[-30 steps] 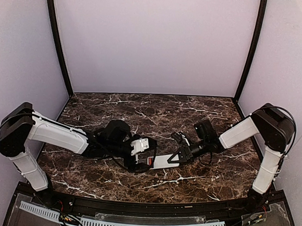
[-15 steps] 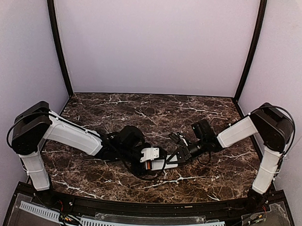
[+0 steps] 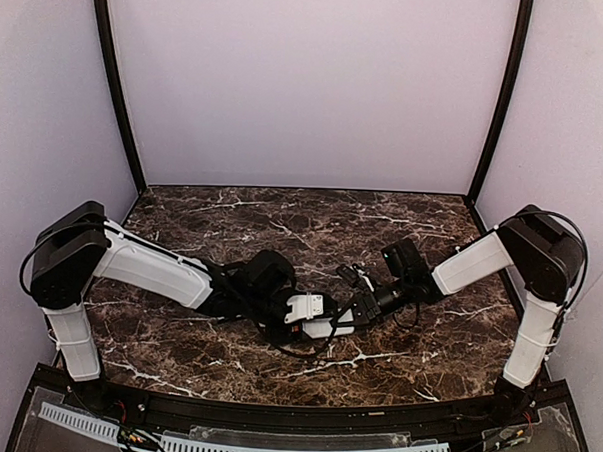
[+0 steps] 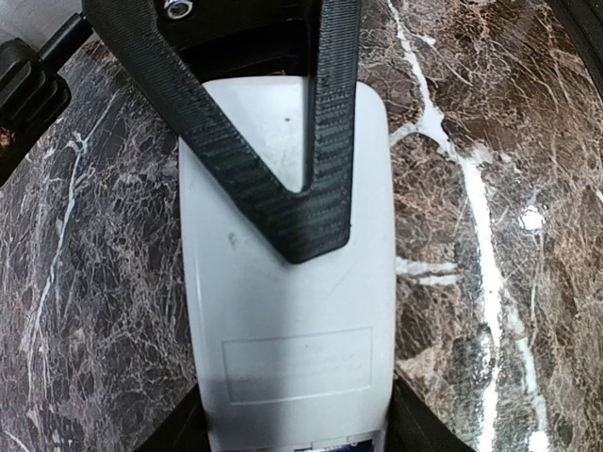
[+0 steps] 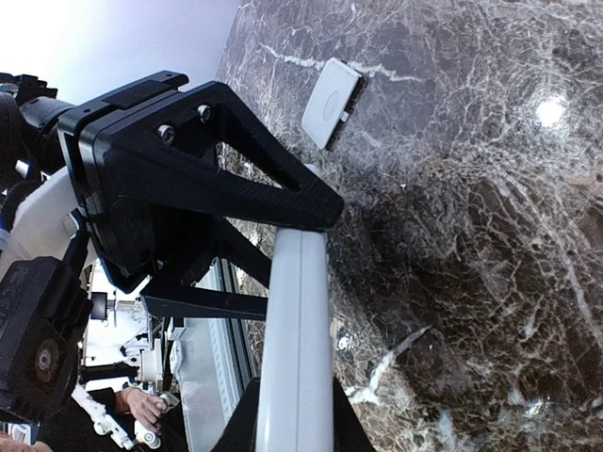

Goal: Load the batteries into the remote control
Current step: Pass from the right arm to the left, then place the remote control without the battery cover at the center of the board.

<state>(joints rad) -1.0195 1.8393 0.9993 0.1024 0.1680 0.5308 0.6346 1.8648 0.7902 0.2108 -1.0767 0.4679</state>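
The remote control [image 3: 327, 327] is held off the table between both grippers, plain white back up. In the left wrist view the remote [image 4: 287, 311] fills the middle and my left gripper [image 4: 297, 428] is shut across its width at the near end. A sliver of blue shows at that end. My right gripper [image 5: 294, 414] is shut on the remote [image 5: 297, 320] across its thickness; one of its ribbed fingers [image 4: 283, 198] lies on the back. In the top view the left gripper [image 3: 308, 316] and the right gripper [image 3: 356, 306] meet at the remote. The batteries are out of view.
A small white square cover plate [image 5: 332, 102] lies flat on the dark marble table [image 3: 312, 221] beyond the grippers. Lilac walls enclose the back and sides. The table's front rail [image 3: 273, 415] runs along the near edge.
The left arm has reached right and its gripper now sits on the remote's left end, close to the right gripper. The right arm has barely moved.
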